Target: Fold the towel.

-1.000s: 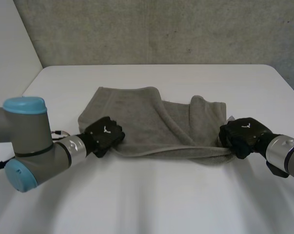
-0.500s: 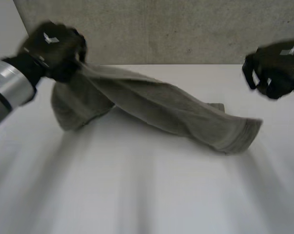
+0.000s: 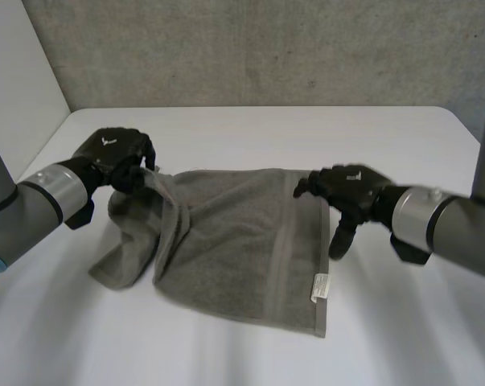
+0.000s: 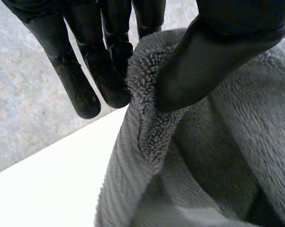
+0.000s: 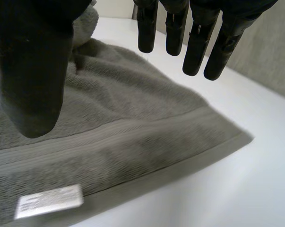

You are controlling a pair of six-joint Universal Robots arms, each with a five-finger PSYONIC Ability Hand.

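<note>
Two hands on one grey towel (image 3: 234, 241), which lies on the white bench (image 3: 250, 121) in the head view. The left hand (image 3: 117, 157) has the far left corner held up, and that side is bunched in folds that hide what's under them. The grip is hard to read from there. The right hand (image 3: 347, 189) hovers at the right edge. Left wrist view settles it: thumb and fingers pinch the fluffy edge. Right wrist view: fingers straight, thumb apart, holding nothing, towel flat below with a white label (image 5: 48, 200) near its hem.
</note>
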